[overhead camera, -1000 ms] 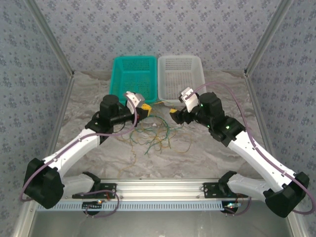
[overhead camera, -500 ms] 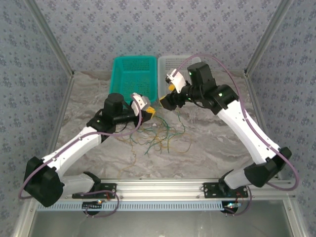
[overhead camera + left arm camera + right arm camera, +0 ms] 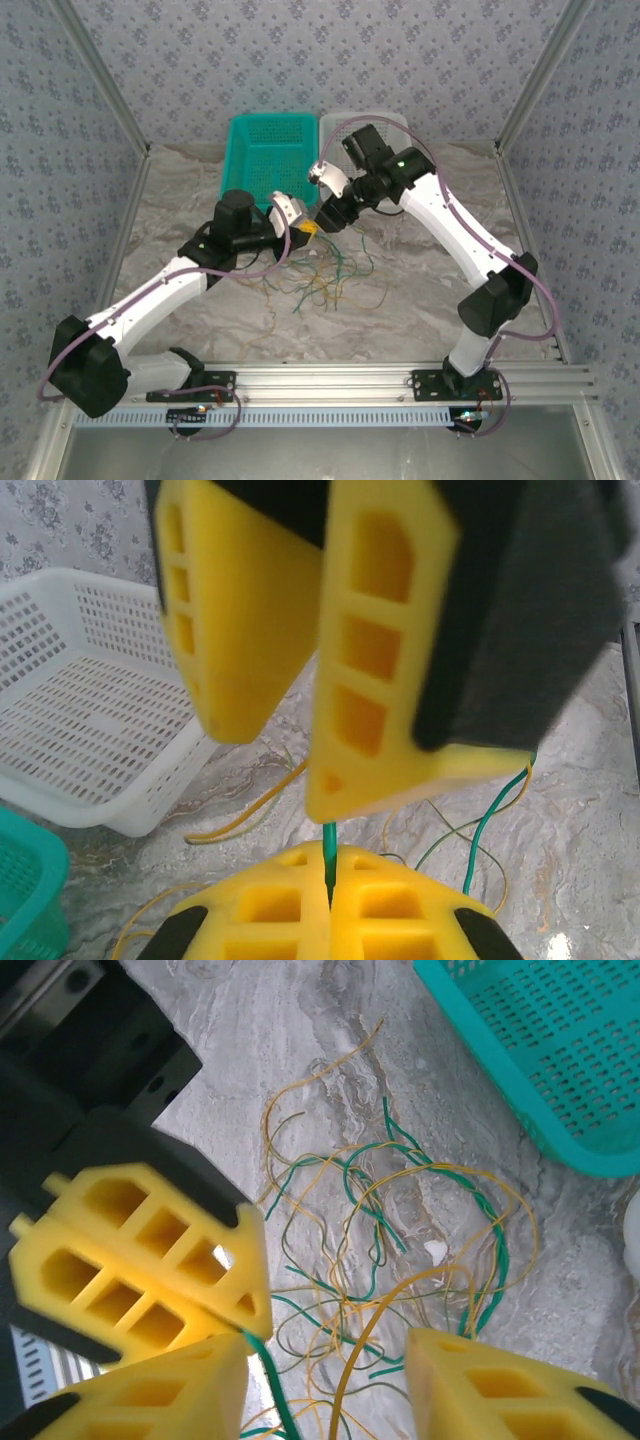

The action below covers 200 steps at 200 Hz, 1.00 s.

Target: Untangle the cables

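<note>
Cables (image 3: pixel 325 275) lie tangled on the table (image 3: pixel 430 290); left gripper (image 3: pixel 330 870) pinches a green cable (image 3: pixel 329 835); right gripper (image 3: pixel 328 1355) is partly open beside it.

cables (image 3: pixel 325 278) green, yellow | teal basket (image 3: pixel 272 119) | white basket (image 3: pixel 90 730) | table (image 3: pixel 420 290) grey marbled

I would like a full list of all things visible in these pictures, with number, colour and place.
cables: many, dark green and yellow, tangled at table centre
teal basket: one, teal, far side
white basket: one, white, right of the teal one
table: one, grey marbled
left gripper: one, yellow fingers, shut on a green cable above the tangle
right gripper: one, yellow fingers, open, close to the left gripper
</note>
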Available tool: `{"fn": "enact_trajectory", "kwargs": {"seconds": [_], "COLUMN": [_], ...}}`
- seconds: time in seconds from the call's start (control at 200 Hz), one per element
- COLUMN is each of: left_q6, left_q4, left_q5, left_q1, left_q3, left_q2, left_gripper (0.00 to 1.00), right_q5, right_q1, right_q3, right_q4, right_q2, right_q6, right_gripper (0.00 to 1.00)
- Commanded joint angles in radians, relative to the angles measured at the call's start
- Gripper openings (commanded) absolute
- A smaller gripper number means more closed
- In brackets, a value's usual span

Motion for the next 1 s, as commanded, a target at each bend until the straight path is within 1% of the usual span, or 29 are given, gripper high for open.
{"fn": "enact_trajectory", "kwargs": {"seconds": [0.0,0.05,0.07,0.15,0.305,0.375,0.405,0.415,0.44,0.445,0.46,0.47,0.48,0.5,0.555,0.595,0.64,0.7,0.76,0.805,0.835,0.86,0.904,0.959,0.994], "left_q6": [0.021,0.020,0.019,0.016,0.009,-0.003,-0.011,-0.014,-0.020,-0.023,-0.026,-0.029,-0.032,-0.042,-0.080,-0.114,-0.158,-0.237,-0.322,-0.387,-0.416,-0.425,-0.409,-0.354,-0.305], "left_q4": [0.017,0.019,0.021,0.027,0.057,0.082,0.095,0.100,0.115,0.117,0.126,0.132,0.138,0.152,0.207,0.256,0.321,0.424,0.506,0.558,0.595,0.622,0.633,0.615,0.596], "left_q5": [0.011,0.004,0.001,-0.020,-0.044,-0.067,-0.087,-0.094,-0.112,-0.116,-0.128,-0.135,-0.144,-0.164,-0.233,-0.261,-0.272,-0.274,-0.268,-0.236,-0.183,-0.135,-0.084,-0.036,-0.025], "left_q1": [-0.005,-0.006,-0.006,-0.006,-0.003,-0.003,-0.004,-0.004,-0.003,-0.004,-0.003,-0.002,-0.002,-0.001,0.007,0.022,0.049,0.095,0.149,0.197,0.225,0.242,0.247,0.231,0.209], "left_q3": [0.011,0.006,0.006,0.000,-0.014,-0.019,-0.023,-0.024,-0.029,-0.031,-0.033,-0.036,-0.040,-0.047,-0.073,-0.100,-0.138,-0.192,-0.233,-0.255,-0.267,-0.271,-0.267,-0.248,-0.235], "left_q2": [-0.003,-0.005,-0.005,-0.005,-0.008,-0.010,-0.012,-0.013,-0.016,-0.018,-0.020,-0.024,-0.027,-0.033,-0.059,-0.085,-0.116,-0.155,-0.179,-0.183,-0.177,-0.168,-0.153,-0.132,-0.124], "left_gripper": [0.00,0.00,0.00,0.00,0.00,0.00,0.06,0.09,0.27,0.34,0.48,0.55,0.59,0.64,0.71,0.73,0.73,0.73,0.73,0.72,0.72,0.72,0.71,0.72,0.73], "right_q5": [-0.051,-0.066,-0.071,-0.070,-0.099,-0.093,-0.096,-0.097,-0.098,-0.099,-0.103,-0.106,-0.110,-0.120,-0.142,-0.153,-0.190,-0.297,-0.404,-0.468,-0.515,-0.559,-0.605,-0.634,-0.653], "right_q1": [-0.009,-0.010,-0.010,-0.011,-0.018,-0.021,-0.026,-0.029,-0.037,-0.040,-0.047,-0.050,-0.054,-0.063,-0.088,-0.105,-0.131,-0.167,-0.189,-0.203,-0.219,-0.232,-0.247,-0.250,-0.251], "right_q3": [0.049,0.049,0.048,0.044,0.022,0.005,-0.001,-0.004,-0.008,-0.009,-0.011,-0.013,-0.014,-0.017,-0.039,-0.064,-0.103,-0.166,-0.229,-0.274,-0.299,-0.316,-0.331,-0.323,-0.314], "right_q4": [-0.079,-0.077,-0.076,-0.080,-0.079,-0.066,-0.060,-0.055,-0.042,-0.039,-0.031,-0.024,-0.019,-0.009,0.042,0.092,0.157,0.241,0.298,0.341,0.371,0.395,0.428,0.428,0.420], "right_q2": [0.021,0.021,0.018,0.012,-0.010,-0.023,-0.030,-0.033,-0.041,-0.043,-0.049,-0.053,-0.058,-0.068,-0.108,-0.145,-0.193,-0.257,-0.318,-0.352,-0.371,-0.380,-0.384,-0.372,-0.362], "right_q6": [-0.044,-0.043,-0.044,-0.045,-0.059,-0.063,-0.053,-0.049,-0.037,-0.034,-0.025,-0.020,-0.014,-0.005,0.037,0.066,0.101,0.128,0.118,0.114,0.121,0.129,0.157,0.167,0.168], "right_gripper": [0.28,0.13,0.09,0.00,0.00,0.00,0.00,0.00,0.00,0.00,0.00,0.00,0.00,0.00,0.00,0.00,0.00,0.00,0.00,0.00,0.00,0.00,0.00,0.00,0.00]}}
